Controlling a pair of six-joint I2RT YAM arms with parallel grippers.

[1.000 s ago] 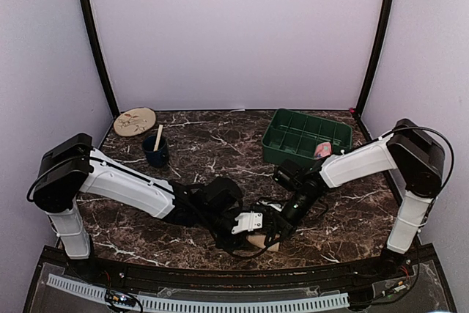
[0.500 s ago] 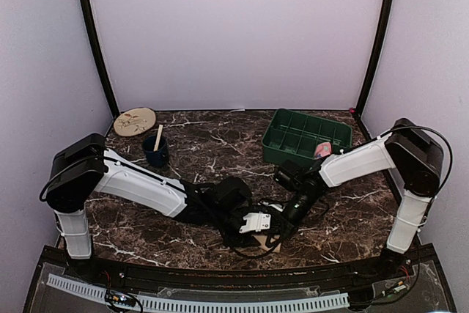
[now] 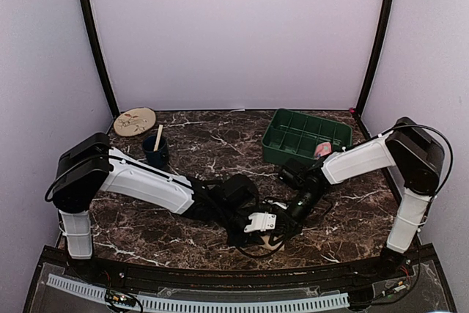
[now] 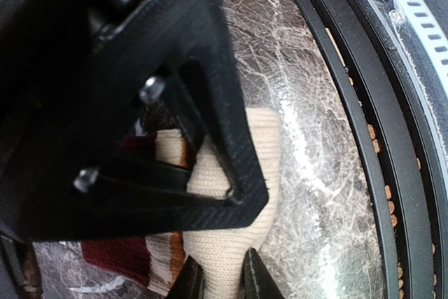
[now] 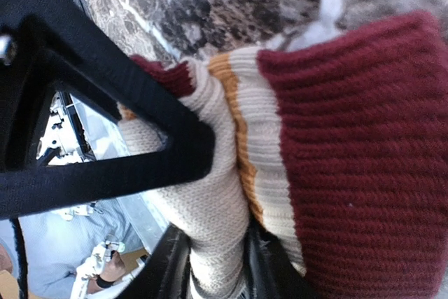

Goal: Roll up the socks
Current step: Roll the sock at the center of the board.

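Note:
A sock with a cream foot (image 4: 234,173), orange and white stripes and a maroon cuff (image 5: 364,173) lies at the table's front middle. In the top view it is almost fully hidden under the two grippers. My left gripper (image 4: 217,281) is shut on the cream part, which bulges between its fingers. My right gripper (image 5: 213,271) is opening around cream fabric next to the striped band. The two grippers meet tip to tip, the left (image 3: 256,226) and the right (image 3: 284,223). Each one's black triangular finger crosses the other's wrist view.
A green compartment tray (image 3: 293,133) stands at the back right with a pink item (image 3: 321,150) in it. A dark blue cup (image 3: 155,153) holding a wooden stick and a round tan disc (image 3: 135,121) are at the back left. The black front rail (image 4: 364,138) runs close by the sock.
My left arm has slid to the right along the front, closing in on the right gripper. The cream sock end that showed below the grippers is still in view.

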